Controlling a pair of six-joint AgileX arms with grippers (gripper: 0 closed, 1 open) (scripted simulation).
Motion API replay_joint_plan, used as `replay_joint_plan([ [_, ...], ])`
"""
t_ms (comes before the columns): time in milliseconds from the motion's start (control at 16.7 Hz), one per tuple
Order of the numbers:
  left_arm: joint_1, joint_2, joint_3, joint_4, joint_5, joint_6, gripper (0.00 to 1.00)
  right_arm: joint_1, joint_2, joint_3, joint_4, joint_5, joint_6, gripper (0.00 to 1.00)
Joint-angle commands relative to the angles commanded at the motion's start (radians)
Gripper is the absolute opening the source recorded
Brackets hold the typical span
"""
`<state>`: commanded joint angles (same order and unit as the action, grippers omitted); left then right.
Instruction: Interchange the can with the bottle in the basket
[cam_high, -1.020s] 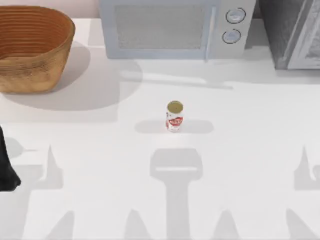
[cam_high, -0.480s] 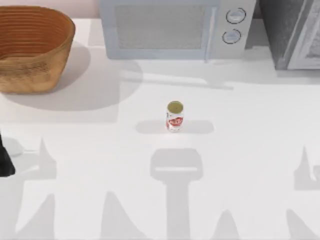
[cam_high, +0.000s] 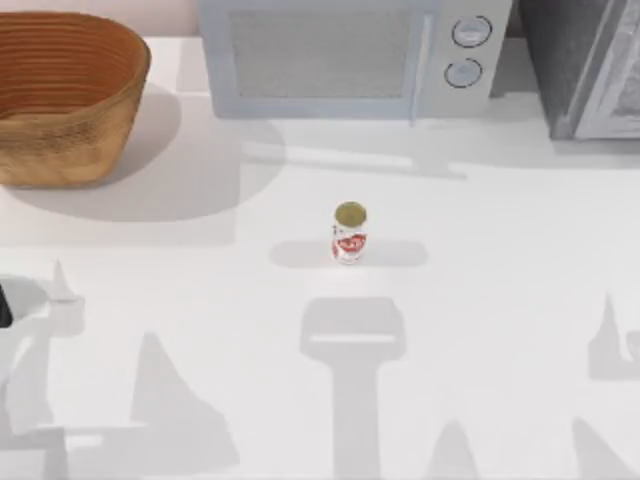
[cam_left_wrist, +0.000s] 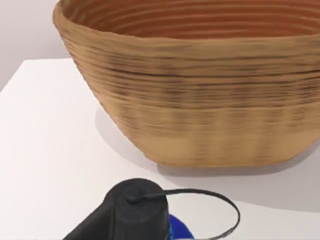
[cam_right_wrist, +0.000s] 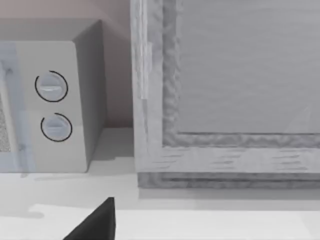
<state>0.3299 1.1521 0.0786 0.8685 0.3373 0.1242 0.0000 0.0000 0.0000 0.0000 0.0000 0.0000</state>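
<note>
The left gripper (cam_left_wrist: 142, 216) has been sliding out past the left edge of the top view over the last second. What was a broad dark shape there is now only a thin dark strip, and the arm shadows on the white table (cam_high: 500, 300) have swung with it.

Seen from its own wrist camera, the left gripper hangs low over the table. The large round orange-brown woven wicker basket (cam_left_wrist: 200, 100) stands just ahead of it, apart from it, with the ribbed outer wall facing it. Tucked right against the dark body of the gripper is a small rounded patch of bright blue (cam_left_wrist: 178, 231). It is probably the cap end of the bottle, but too little shows to be sure. I cannot tell whether the gripper is pressed together on it or spread.

The small white cylindrical can (cam_high: 349, 233), with red markings and a dull gold top, stands upright at mid-table. It is well apart from the left gripper and from the basket, and nothing touches it.

The right gripper (cam_right_wrist: 95, 222) is parked, facing the white microwave (cam_right_wrist: 50, 105) with its two round dials and a grey panelled cabinet (cam_right_wrist: 240, 75). Its state cannot be told either.

If that blue patch is the bottle, the first half of the swap looks under way. The bottle would be out of the basket and needs setting down. The can is not yet moved.
</note>
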Motion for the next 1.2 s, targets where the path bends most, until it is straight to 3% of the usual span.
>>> replay_joint_plan([
  [480,0.148,0.548,0.033,0.388,0.152,0.055,1.0,0.0,0.0,0.0,0.0,0.0,0.0,1.0],
  [900,0.169,0.618,0.036,0.437,0.17,0.062,1.0,0.0,0.0,0.0,0.0,0.0,0.0,1.0],
  [1200,0.136,0.676,0.087,0.45,0.139,0.05,1.0,0.0,0.0,0.0,0.0,0.0,0.0,1.0],
])
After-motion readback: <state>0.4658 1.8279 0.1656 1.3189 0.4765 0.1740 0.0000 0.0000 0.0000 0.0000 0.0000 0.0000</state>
